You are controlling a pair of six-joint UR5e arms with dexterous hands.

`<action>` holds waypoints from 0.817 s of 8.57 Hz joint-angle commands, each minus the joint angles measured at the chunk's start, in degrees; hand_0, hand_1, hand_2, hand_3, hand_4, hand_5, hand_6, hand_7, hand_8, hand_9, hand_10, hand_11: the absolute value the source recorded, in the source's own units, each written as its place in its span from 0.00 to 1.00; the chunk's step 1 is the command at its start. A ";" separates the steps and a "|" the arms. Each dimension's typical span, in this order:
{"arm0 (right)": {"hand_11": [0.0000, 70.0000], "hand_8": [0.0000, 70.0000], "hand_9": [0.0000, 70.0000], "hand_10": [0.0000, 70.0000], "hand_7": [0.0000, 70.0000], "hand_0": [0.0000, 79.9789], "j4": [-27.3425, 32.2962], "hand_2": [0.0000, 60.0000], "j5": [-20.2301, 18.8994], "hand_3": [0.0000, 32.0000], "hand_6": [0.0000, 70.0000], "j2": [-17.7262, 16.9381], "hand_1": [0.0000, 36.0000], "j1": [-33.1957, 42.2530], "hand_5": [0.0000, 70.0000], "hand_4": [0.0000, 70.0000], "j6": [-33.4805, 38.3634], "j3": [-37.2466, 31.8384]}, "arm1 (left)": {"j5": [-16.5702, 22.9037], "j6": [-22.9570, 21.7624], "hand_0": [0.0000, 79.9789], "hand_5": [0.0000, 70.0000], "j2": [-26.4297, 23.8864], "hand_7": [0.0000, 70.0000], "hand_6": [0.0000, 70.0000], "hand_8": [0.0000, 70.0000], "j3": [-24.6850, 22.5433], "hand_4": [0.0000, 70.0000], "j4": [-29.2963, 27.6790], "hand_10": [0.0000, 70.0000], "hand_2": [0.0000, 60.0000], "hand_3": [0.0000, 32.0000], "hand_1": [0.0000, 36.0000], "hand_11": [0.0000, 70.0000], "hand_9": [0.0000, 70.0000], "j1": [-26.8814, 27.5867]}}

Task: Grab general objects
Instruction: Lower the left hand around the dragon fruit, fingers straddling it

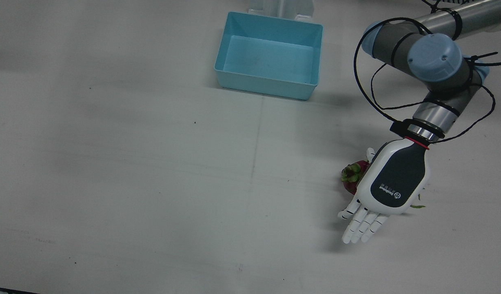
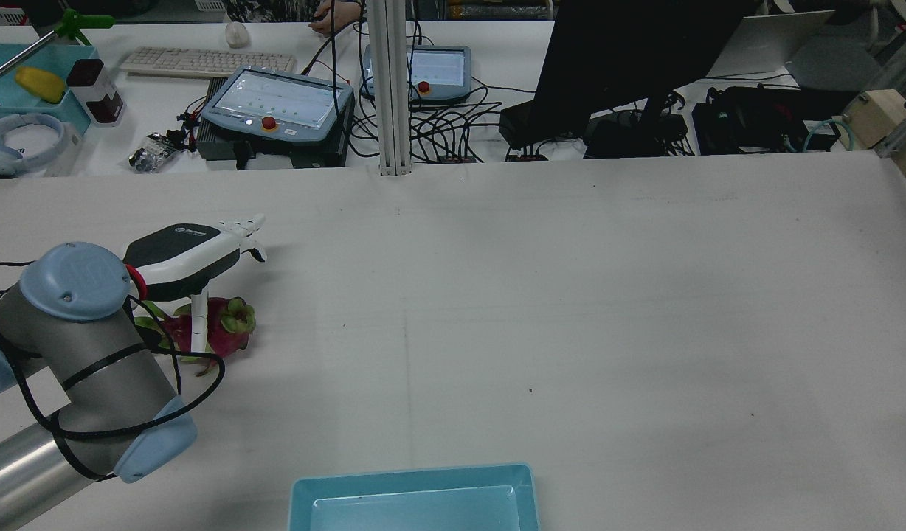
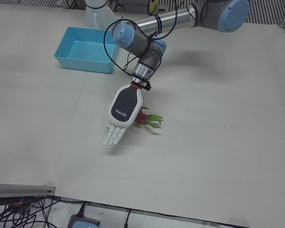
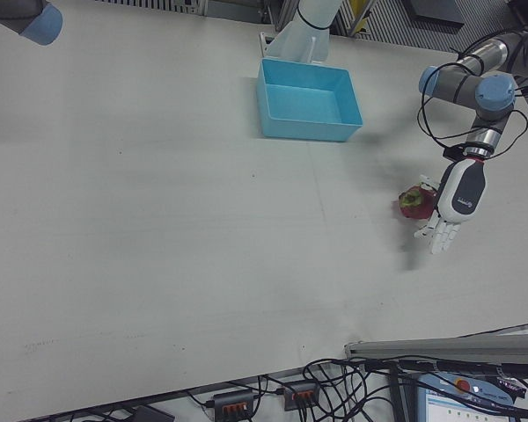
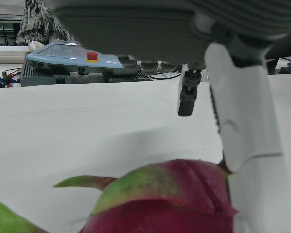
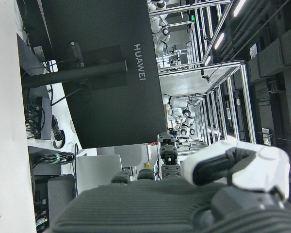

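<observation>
One fruit lies on the table (image 1: pixel 111 163) in the front view: a dragon fruit (image 1: pixel 352 175), magenta with green scales, at about 4 o'clock from the blue bin (image 1: pixel 269 55). The left hand (image 1: pixel 391 183) hovers palm-down over it, fingers (image 1: pixel 362 224) stretched flat toward 7 o'clock and grasping nothing. The bin sits well apart near the top edge; the table's left half is bare.

Rear view: the fruit (image 2: pixel 217 328) lies under the left hand (image 2: pixel 184 254), one white digit reaching down against its near side, the rest pointing straight ahead. A black cable (image 2: pixel 195 383) loops beside the fruit. Monitors and control panels stand beyond the far table edge.

Left-front view: open surface surrounds the hand (image 3: pixel 123 111) on every side.

Right-front view: fruit (image 4: pixel 415 202) and hand (image 4: pixel 453 207) sit near the table's right edge.

Left hand view: the fruit (image 5: pixel 160 204) fills the bottom, a white digit touching its right side.

Right hand view: the right hand (image 6: pixel 194 194) is raised off the table, open and empty.
</observation>
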 commanded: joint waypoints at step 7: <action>0.00 0.00 0.00 0.00 0.00 0.00 0.09 0.00 0.00 0.00 0.00 0.00 0.00 0.00 0.00 0.00 0.00 0.02 | -1.88 2.73 0.68 0.47 1.83 0.00 0.00 0.08 2.27 0.00 -0.01 0.02 1.00 0.07 1.00 0.08 0.00 2.68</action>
